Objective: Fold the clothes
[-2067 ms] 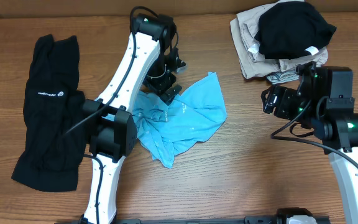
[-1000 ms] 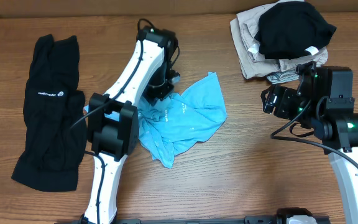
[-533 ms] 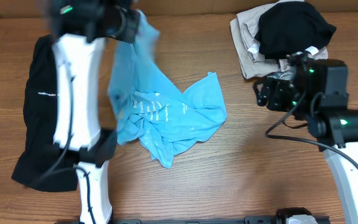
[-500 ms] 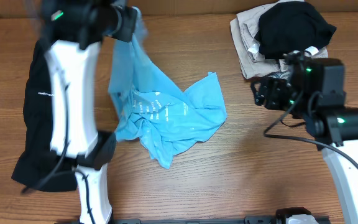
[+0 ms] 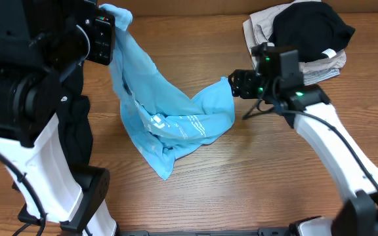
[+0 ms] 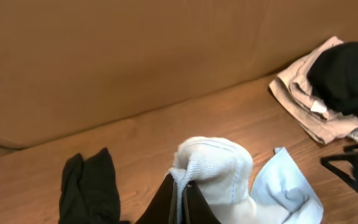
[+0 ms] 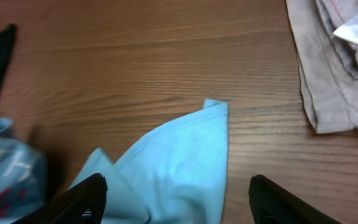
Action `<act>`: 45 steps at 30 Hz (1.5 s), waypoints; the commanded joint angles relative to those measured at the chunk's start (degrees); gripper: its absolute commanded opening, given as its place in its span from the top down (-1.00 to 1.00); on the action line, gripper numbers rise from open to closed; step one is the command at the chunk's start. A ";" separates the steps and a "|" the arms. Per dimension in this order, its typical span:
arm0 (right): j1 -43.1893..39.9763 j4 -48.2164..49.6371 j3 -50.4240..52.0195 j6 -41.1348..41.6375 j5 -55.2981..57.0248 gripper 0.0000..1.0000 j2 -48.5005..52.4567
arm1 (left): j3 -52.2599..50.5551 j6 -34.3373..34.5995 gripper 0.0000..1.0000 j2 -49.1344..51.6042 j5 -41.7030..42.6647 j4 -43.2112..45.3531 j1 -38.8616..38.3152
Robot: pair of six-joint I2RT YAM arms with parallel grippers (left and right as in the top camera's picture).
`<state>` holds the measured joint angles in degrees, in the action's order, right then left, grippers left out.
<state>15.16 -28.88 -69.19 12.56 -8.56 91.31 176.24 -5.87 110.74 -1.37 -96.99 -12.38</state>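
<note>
Overhead view: the left gripper (image 5: pixel 108 27) has carried its corner of the light blue cotton T-shirt (image 5: pixel 176 115) higher and further toward 11 o'clock than half a second ago. The cloth now rises from the wooden table (image 5: pixel 261 183) in a taut slanting ridge instead of lying in a heap. The right gripper (image 5: pixel 236 84) has swung in from the 3 o'clock edge and now sits just beside the shirt's pointed corner at its 2 o'clock side.

From the left wrist, the fingers are pinched tight on a bunched wad of the blue fabric. From the right wrist, the jaws stand wide apart over that pointed corner, gripping nothing.

I judge this to be the spreading-out stage: one corner is held, the second is about to be taken, and no fold has been made.

The shirt's lower part is still crumpled on the table centre, with white lettering creased among the folds. The long black garment (image 6: pixel 89 186) lies at 9 o'clock, mostly hidden behind the left arm. A pile of beige and black clothes (image 5: pixel 304 33) sits at 1 o'clock.
</note>
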 commanded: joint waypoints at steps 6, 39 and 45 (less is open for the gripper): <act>0.92 4.57 -1.38 4.76 2.51 -0.51 11.67 | -4.09 1.14 0.92 0.52 -0.55 0.20 -0.28; 0.98 -40.98 -5.42 28.09 16.65 -0.55 23.06 | -10.10 6.71 0.92 0.52 -9.05 0.20 11.52; -2.82 -37.70 -6.23 23.41 14.08 -0.55 16.48 | -10.91 5.81 0.92 0.52 -6.78 0.20 11.52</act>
<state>13.98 -68.45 -74.35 39.35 4.69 113.32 165.84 -0.08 111.02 -9.21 -97.06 -1.13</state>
